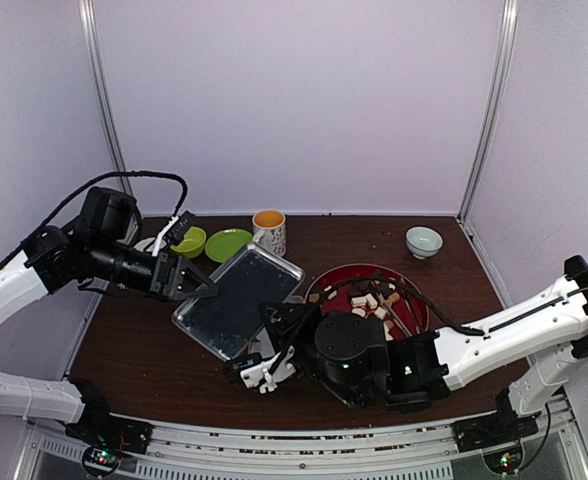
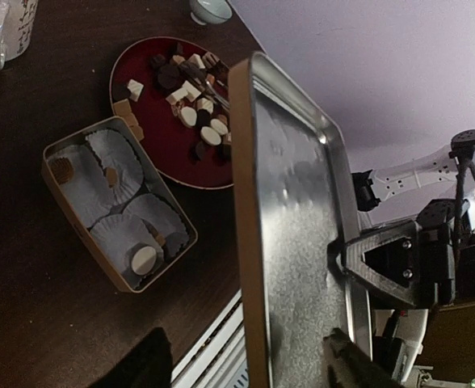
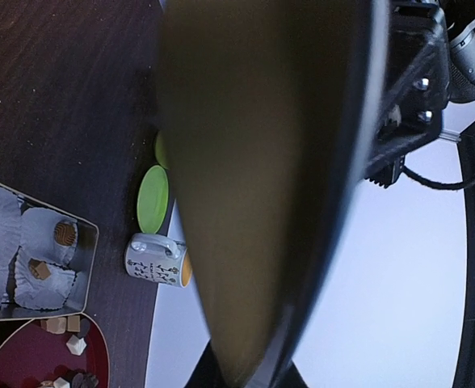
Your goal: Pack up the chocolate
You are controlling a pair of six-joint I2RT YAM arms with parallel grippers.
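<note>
Dark table, lilac walls. Gripping lid [image 1: 239, 300] firmly with right pincer [image 1: 242, 360]; straddling its left edge with left pincer [image 1: 199, 285], jaws apart. Withdraw left squarely, without nudging lid. Chocolate [image 2: 193, 101] mostly on plate [image 2: 128, 61] beside right pincer, some in tin [image 2: 56, 174] below it. Mug [image 1: 270, 232] close behind lid; tongs [image 1: 402, 312] across plate.

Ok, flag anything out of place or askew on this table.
The metal lid is off the table, tilted steeply between the left gripper and right gripper, near the open tin. Most chocolate sits on the red plate, not in the tin.
</note>
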